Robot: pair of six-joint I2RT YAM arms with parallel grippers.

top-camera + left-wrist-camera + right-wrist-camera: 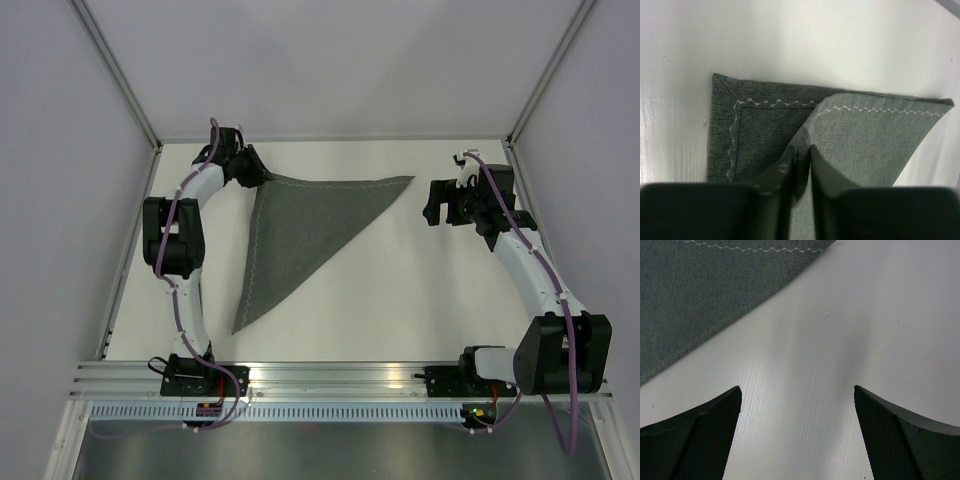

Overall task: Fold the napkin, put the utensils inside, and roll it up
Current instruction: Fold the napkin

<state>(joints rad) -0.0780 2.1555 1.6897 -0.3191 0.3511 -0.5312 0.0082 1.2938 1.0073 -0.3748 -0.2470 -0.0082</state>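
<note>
Dark grey napkin (310, 225) lies folded into a triangle on a white worktop (400, 300), its far-left corner pinched in the narrow left gripper (250, 168), while the right gripper (438, 205) hangs wide and empty nearby; no utensils are visible, so filling and rolling remain.
</note>
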